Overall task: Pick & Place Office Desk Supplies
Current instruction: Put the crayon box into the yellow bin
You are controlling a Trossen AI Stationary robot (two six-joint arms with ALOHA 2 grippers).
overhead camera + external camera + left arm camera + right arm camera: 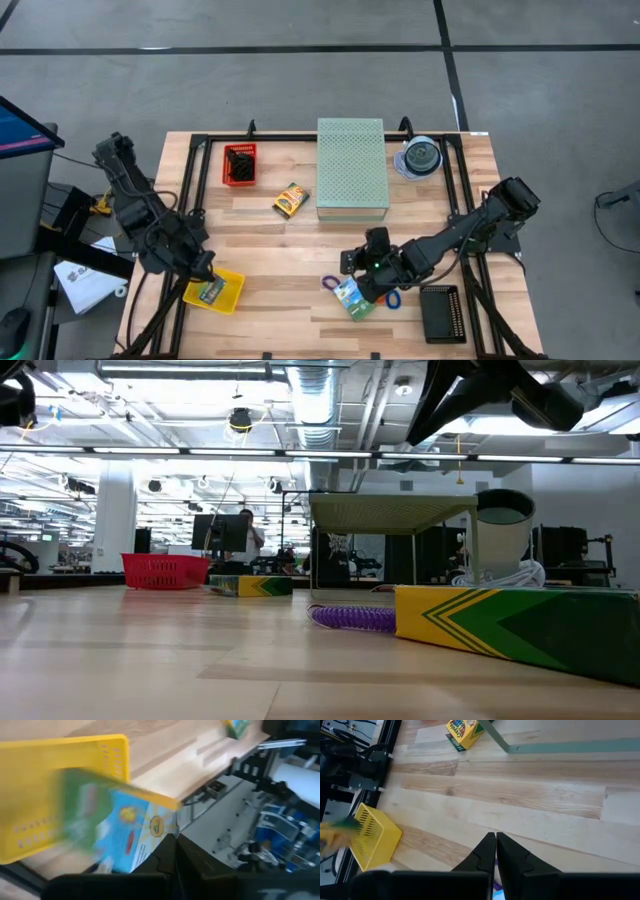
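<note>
Green-blue packet [117, 827] sits clamped in left gripper [175, 845] above yellow basket [30, 765]: light, flat, pinchable at an edge. Right gripper [496, 842] closed, empty.

Pale green perforated box [352, 168] well ahead of the right gripper [348, 264]; white bin with a dark green inside beside that box; black perforated tray [441, 313] near the gripper; yellow tray [228, 292] and red basket [239, 165] well apart.

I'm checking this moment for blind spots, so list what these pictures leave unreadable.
- Red basket contents: high view, dark shapes too small to name.
- Packet over the yellow tray: left wrist view, print blurred.
- Left hand: high view, whether it grips the packet is unclear.
- Elastic loops: high view, partly hidden under the shut right hand.
</note>
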